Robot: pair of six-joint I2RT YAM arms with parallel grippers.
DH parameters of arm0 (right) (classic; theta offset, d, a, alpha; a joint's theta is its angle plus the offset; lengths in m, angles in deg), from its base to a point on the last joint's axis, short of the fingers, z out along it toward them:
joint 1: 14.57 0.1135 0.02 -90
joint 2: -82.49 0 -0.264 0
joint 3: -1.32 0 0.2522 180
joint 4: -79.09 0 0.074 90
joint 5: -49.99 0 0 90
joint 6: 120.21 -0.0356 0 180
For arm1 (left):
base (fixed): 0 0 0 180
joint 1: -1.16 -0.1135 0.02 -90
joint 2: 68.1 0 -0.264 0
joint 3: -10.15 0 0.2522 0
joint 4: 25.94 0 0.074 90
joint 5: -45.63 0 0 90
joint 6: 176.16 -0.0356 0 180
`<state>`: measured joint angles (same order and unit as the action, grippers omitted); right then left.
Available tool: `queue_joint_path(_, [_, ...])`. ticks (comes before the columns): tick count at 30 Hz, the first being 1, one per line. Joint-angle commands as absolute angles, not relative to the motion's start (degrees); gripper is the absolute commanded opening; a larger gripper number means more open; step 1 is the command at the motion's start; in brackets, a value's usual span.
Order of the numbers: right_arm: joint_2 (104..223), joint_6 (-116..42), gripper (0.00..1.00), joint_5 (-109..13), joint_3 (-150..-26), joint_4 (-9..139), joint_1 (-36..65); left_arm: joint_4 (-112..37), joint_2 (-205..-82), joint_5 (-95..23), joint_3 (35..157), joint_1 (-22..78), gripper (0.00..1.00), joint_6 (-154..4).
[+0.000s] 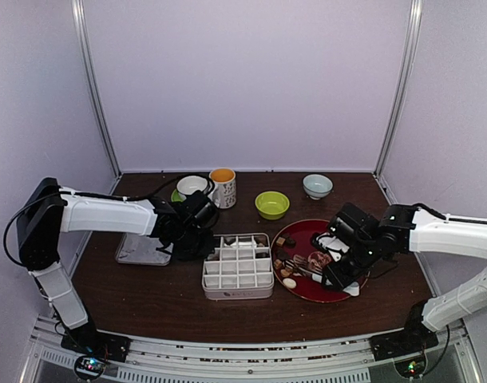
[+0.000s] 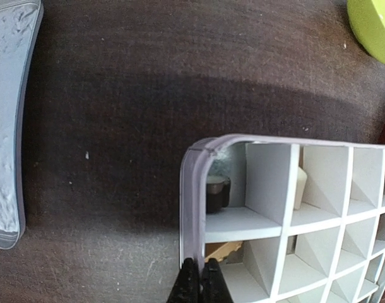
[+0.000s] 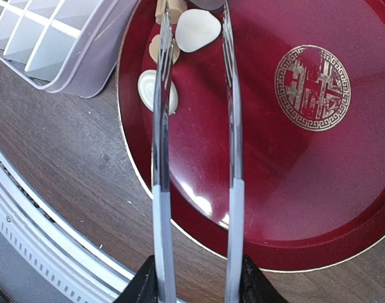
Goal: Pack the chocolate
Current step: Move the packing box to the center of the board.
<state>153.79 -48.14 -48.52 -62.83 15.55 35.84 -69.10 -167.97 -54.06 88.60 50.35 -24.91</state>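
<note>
So left gripper is pinched tight on the divided box rim, prob steadying it; couple pieces in its cells. Rest of the chocolate is on the red plate, right gripper clamping the tongs w/ a cream piece between the arms. Next imo: squeeze, lift, drop in a free cell.

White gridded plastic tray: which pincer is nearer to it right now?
Left. The left pincer is shut on the white gridded plastic tray at its corner rim; the right pincer holds metal tongs over the round red plate beside the tray, apart from it.
</note>
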Motion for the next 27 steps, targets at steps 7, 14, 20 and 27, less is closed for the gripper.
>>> queue_joint_path(7, [156.19, -47.00, 0.39, -45.46, -66.07, 17.12, 35.64, -68.24, -167.93, -55.55, 91.11, 50.25, 0.27, -23.96])
queue_joint_path(14, [157.90, -47.08, 0.38, -43.00, -67.01, 15.91, 35.68, -67.12, -161.28, -57.53, 87.96, 50.20, 0.42, -25.06])
queue_joint_path(20, [158.23, -47.26, 0.36, -41.46, -67.79, 14.87, 35.70, -67.13, -154.42, -59.66, 85.75, 50.16, 0.55, -28.30])
queue_joint_path(27, [157.93, -47.84, 0.32, -40.76, -68.70, 14.04, 35.75, -67.80, -149.17, -57.41, 85.61, 47.35, 0.61, -35.40])
